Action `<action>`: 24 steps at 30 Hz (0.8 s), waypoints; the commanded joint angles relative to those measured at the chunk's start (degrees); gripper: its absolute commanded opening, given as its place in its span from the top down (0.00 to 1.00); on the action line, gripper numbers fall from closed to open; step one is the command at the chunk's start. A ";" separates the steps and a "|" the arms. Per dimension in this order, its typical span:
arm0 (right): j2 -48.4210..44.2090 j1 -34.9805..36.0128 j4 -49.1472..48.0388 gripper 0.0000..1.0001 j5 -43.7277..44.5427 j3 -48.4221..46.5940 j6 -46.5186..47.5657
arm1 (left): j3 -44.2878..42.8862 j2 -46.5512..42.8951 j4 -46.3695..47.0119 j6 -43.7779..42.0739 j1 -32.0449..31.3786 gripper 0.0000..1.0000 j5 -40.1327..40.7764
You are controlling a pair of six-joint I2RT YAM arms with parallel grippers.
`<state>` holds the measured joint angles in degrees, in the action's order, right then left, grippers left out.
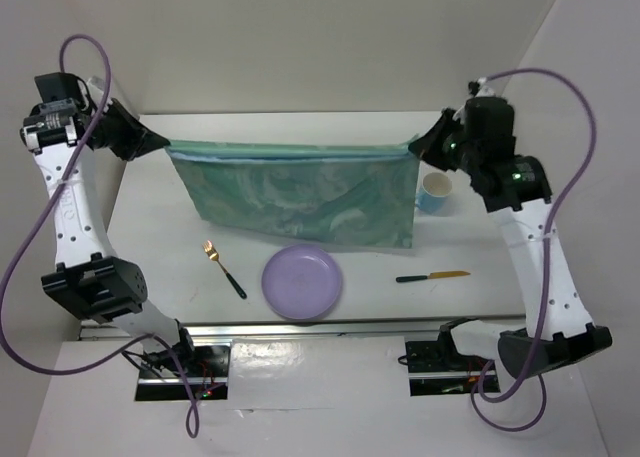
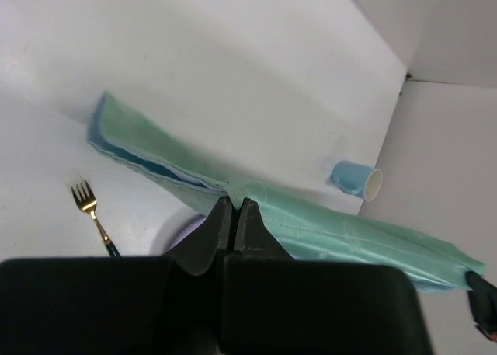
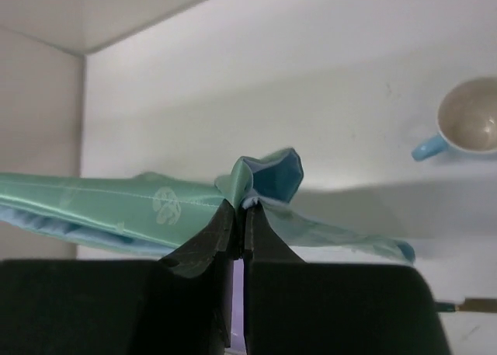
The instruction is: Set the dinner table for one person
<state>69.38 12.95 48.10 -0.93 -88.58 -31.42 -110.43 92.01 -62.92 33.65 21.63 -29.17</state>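
Note:
A green patterned cloth [image 1: 300,197] hangs stretched above the white dinner table [image 1: 160,257], held by its two upper corners. My left gripper [image 1: 160,142] is shut on the cloth's left corner [image 2: 230,192], and my right gripper [image 1: 418,145] is shut on the right corner [image 3: 256,180]. In front of the cloth lie a purple plate [image 1: 302,280], a gold fork with a dark handle [image 1: 223,268] to its left and a gold-bladed knife [image 1: 432,276] to its right. A light blue cup [image 1: 434,191] stands behind the cloth's right end, also in the right wrist view [image 3: 466,126].
White walls close the table at the back and on both sides. A metal rail [image 1: 330,327] runs along the near edge, with both arm bases in front of it. The cup [image 2: 357,178] sits near the right wall.

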 commanded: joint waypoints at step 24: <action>0.64 -2.32 0.17 1.00 12.27 -20.76 8.65 | -7.24 -5.98 21.16 4.14 11.25 1.00 -12.23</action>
<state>67.90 12.84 55.88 -0.40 -110.43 -28.10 -115.94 81.38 -52.60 37.65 30.81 -48.90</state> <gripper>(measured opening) 0.059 0.041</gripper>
